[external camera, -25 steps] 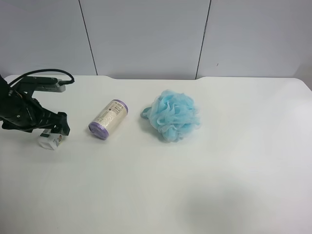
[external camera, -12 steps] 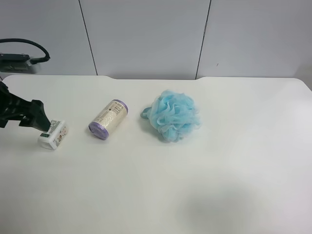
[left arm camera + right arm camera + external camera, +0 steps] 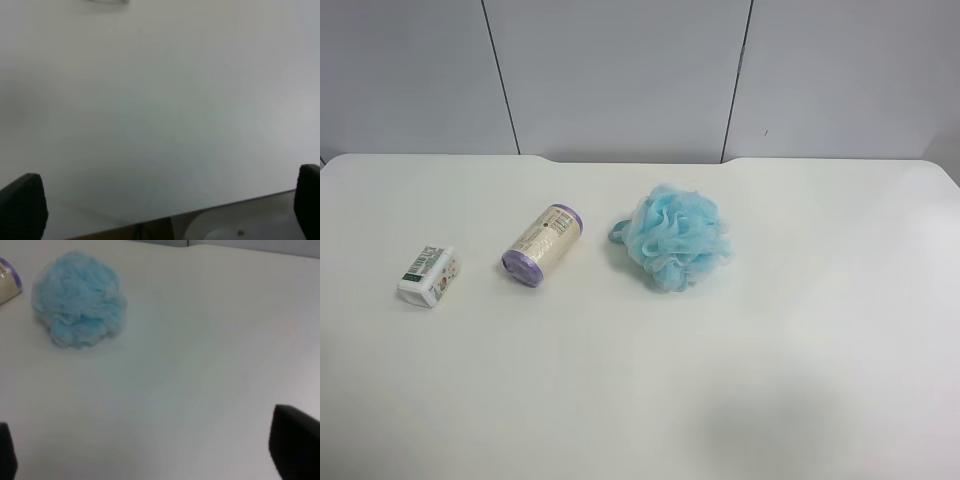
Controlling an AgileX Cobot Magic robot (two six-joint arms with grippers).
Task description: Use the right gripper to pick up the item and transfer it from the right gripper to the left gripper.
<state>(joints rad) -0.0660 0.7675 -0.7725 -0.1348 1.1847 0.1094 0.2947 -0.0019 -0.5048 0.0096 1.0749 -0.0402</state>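
The item (image 3: 428,276), a small white box with a green-edged label, lies on the white table (image 3: 640,400) at the exterior high view's left, with nothing touching it. No arm shows in that view. In the right wrist view my right gripper (image 3: 150,455) is open and empty, its fingertips (image 3: 295,450) wide apart over bare table; the item is out of that view. In the left wrist view my left gripper (image 3: 165,200) is open and empty, with one fingertip (image 3: 22,205) at each lower corner over bare table near its edge.
A cream roll with purple ends (image 3: 542,245) lies right of the item. A fluffy blue mesh pouf (image 3: 675,236) sits near the table's middle. The pouf (image 3: 75,300) and one end of the roll (image 3: 7,275) also show in the right wrist view.
The black arm at the exterior high view's left was over the item, then drew back to the left and has left the view. The item stays on the table.
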